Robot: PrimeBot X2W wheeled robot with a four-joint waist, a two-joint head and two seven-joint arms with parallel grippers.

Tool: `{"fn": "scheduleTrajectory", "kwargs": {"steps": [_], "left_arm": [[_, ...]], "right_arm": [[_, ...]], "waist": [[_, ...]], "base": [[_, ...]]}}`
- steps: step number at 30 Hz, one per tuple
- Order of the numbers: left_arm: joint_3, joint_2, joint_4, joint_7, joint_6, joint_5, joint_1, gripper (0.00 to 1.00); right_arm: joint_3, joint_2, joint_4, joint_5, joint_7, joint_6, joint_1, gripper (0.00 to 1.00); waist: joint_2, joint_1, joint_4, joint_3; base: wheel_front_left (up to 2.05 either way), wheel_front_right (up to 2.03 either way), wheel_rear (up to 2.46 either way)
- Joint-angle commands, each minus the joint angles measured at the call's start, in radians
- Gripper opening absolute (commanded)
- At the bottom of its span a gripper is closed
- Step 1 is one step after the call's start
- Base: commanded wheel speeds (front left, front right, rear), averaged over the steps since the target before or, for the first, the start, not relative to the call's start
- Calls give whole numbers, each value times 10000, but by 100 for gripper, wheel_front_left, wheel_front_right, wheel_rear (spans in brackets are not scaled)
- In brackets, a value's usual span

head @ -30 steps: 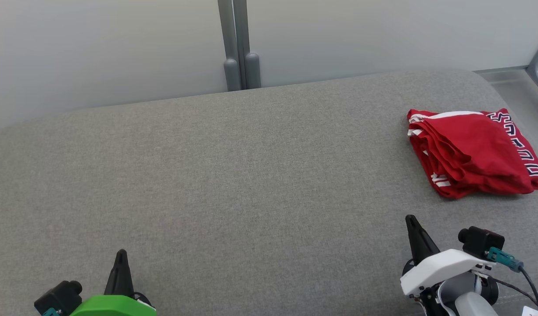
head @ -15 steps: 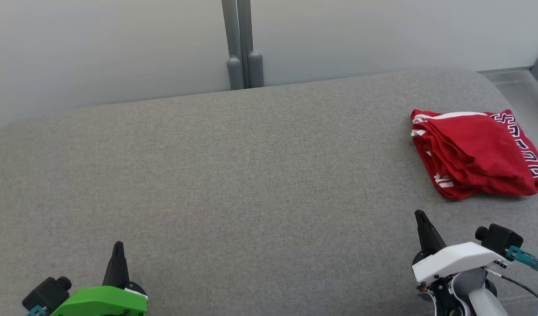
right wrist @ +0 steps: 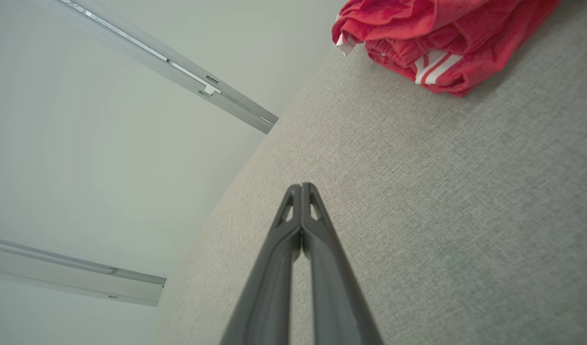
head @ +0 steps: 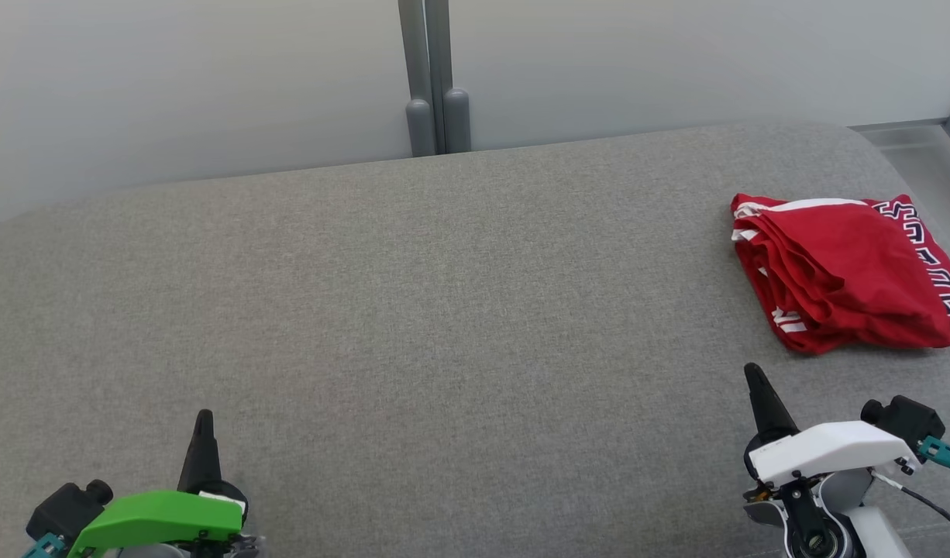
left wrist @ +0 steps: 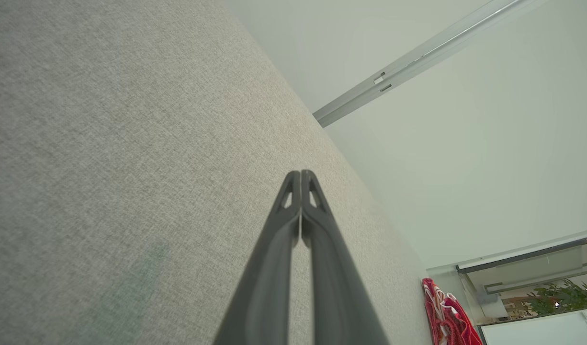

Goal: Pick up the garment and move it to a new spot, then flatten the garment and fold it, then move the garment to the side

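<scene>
The folded garment (head: 847, 275) lay far right, apparently already set aside. Your left end effector (head: 204, 418) and right end effector (head: 754, 373) sat closed, empty.

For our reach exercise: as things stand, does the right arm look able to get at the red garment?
Probably yes: the right claw sits near the red garment, apart from it, with bare grey cushion between them.

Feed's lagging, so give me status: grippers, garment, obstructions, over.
Left gripper shut, empty. Right gripper shut, empty, short of red garment. Garment loosely folded, right end of grey cushion. No obstruction between them.
</scene>
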Motion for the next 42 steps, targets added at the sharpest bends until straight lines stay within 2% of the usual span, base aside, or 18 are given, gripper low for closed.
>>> {"fn": "scheduleTrajectory", "kwargs": {"steps": [1, 42], "left_arm": [[51, 73, -146, 85, -77, -398, -291, 0], [303, 105, -490, 1014, -262, -4025, -710, 0]], "right_arm": [[-98, -36, -185, 417, 107, -5, -219, 0], [-840, -52, -648, 4461, 1191, -4, -269, 0]], "waist": [[0, 0, 14, 5], [0, 0, 271, 86]], "base": [[0, 0, 0], [0, 0, 0]]}}
